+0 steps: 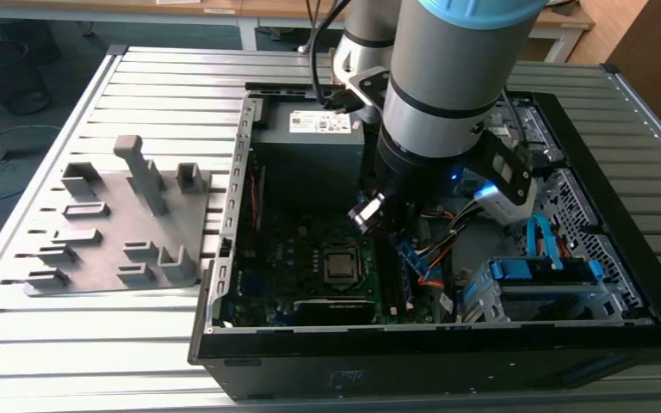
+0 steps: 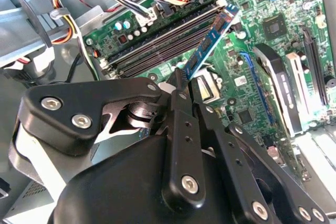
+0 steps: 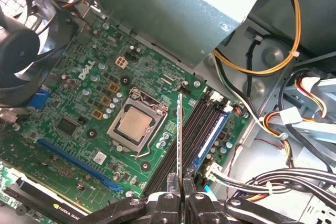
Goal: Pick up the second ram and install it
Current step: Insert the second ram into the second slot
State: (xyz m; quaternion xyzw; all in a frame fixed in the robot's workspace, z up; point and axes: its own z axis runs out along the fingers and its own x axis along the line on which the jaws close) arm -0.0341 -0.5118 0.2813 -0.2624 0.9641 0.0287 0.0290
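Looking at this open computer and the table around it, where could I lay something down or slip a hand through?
The slatted table is bare beyond the grey holder tray and along its front edge. Inside the case it is crowded: the claw holds the second ram over the memory slots, beside the processor and cable bundles.

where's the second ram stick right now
The second ram is clamped in the gripper above the motherboard, hanging over the memory slots beside the processor socket; in both wrist views it is not yet seated in a slot.
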